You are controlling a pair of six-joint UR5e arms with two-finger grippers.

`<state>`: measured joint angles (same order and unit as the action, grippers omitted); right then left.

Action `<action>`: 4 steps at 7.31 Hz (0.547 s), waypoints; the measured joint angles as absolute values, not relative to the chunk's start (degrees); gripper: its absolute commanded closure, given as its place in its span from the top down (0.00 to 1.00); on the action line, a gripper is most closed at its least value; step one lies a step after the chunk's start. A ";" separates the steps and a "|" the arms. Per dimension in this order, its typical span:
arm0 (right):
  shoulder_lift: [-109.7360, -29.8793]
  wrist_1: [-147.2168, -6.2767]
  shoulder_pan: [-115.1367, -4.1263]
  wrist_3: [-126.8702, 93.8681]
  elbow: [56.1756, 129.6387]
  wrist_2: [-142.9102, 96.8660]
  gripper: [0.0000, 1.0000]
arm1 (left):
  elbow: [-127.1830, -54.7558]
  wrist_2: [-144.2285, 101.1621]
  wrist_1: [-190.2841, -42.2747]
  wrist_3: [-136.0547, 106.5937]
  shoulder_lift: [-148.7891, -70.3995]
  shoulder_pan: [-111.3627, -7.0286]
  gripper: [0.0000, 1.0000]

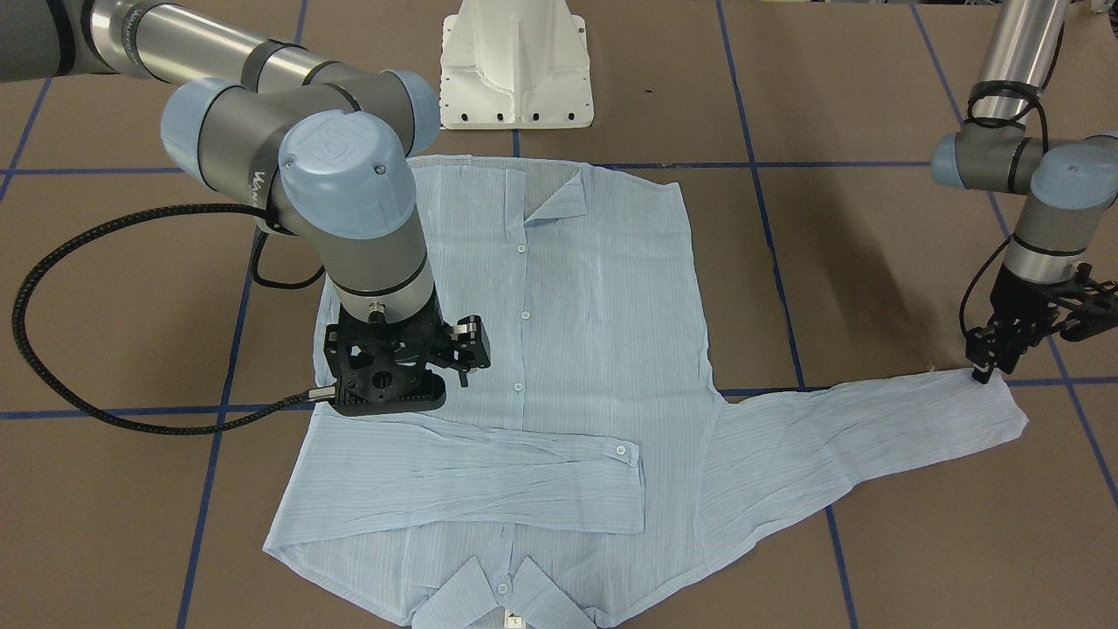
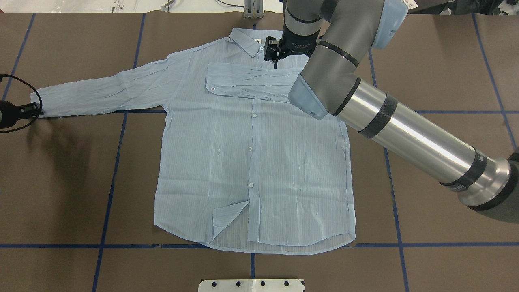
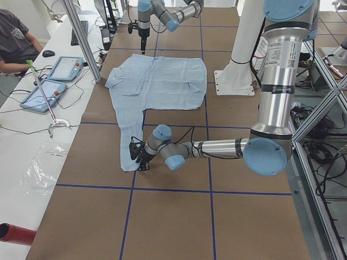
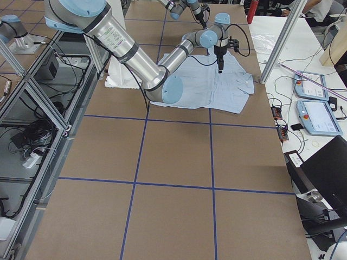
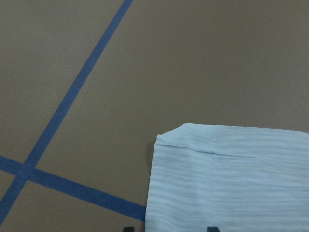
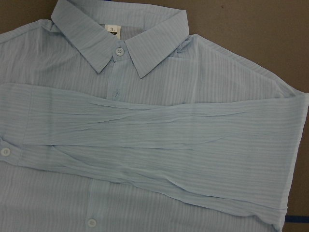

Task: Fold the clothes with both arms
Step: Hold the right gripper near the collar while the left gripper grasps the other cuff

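I see the shirt (image 2: pixel 251 154) spread flat, front side up, on the brown table (image 2: pixel 446 61), with its collar (image 6: pixel 116 48) on the far side from the robot's white pedestal (image 1: pixel 515 65). The sleeve on the robot's right (image 6: pixel 154 135) lies folded across the chest just below the collar, its buttoned cuff reaching past the button line. The other sleeve (image 2: pixel 113 91) stretches straight out toward the robot's left, crossing a line of blue tape (image 5: pixel 67 101). My left gripper (image 1: pixel 983 374) is down at the far end of that sleeve. On the left wrist feed the cuff (image 5: pixel 231 179) lies flat on the table, and two dark fingertips (image 5: pixel 212 228) show at the bottom edge, spread apart with the cuff's edge between them, so I read this tool as apart and not pinching the cloth. My right gripper (image 1: pixel 465 371) hangs above the shirt's shoulder area near the collar, just beside the folded sleeve. Its fingers do not appear on its wrist feed, and I cannot tell whether they are apart or together.
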<state>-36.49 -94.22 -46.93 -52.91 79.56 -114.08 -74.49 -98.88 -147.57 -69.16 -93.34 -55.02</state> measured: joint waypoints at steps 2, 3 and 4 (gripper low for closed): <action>-36.63 -94.22 -46.93 -52.91 79.73 -114.08 1.00 | -74.50 -98.89 -147.58 -69.11 -93.38 -55.02 0.19; -36.77 -94.20 -46.93 -52.91 79.79 -114.08 1.00 | -74.57 -98.93 -147.62 -69.09 -93.36 -55.02 0.15; -36.99 -94.04 -46.94 -52.91 79.85 -114.08 1.00 | -74.71 -98.95 -147.64 -69.09 -93.36 -55.08 0.01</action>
